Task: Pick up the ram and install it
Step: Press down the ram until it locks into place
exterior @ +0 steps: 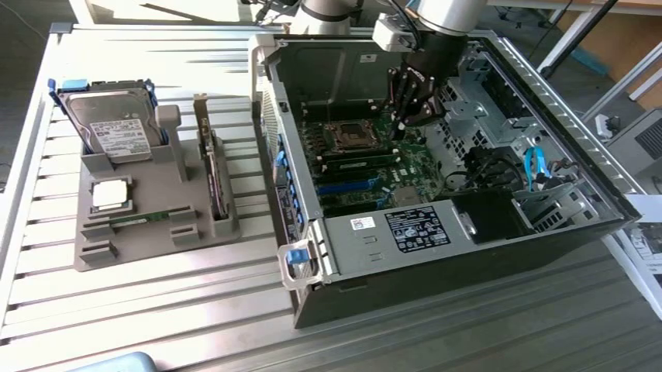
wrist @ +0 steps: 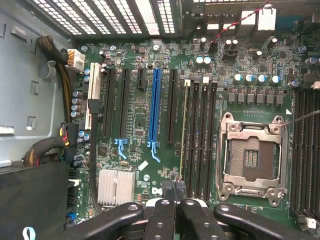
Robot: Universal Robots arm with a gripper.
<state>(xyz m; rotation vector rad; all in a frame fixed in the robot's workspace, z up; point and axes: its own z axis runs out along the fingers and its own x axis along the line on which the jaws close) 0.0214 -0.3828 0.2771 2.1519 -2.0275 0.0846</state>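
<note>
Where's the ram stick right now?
The ram stands on edge in the memory slot nearest the blue expansion slot, beside the empty processor socket, with the pincer shut at its end.

arm [exterior: 445, 15]: silver-grey tube | end effector [exterior: 414, 97]: black linkages, small screws

The ram [wrist: 184, 125], a long, thin green stick seen edge-on, stands upright in the outermost of a row of black memory slots [wrist: 202, 135] near the middle of the motherboard [wrist: 135, 125]; a second, matching stick [exterior: 139, 220] sits along the grey holder's [exterior: 155, 248] front edge
</note>
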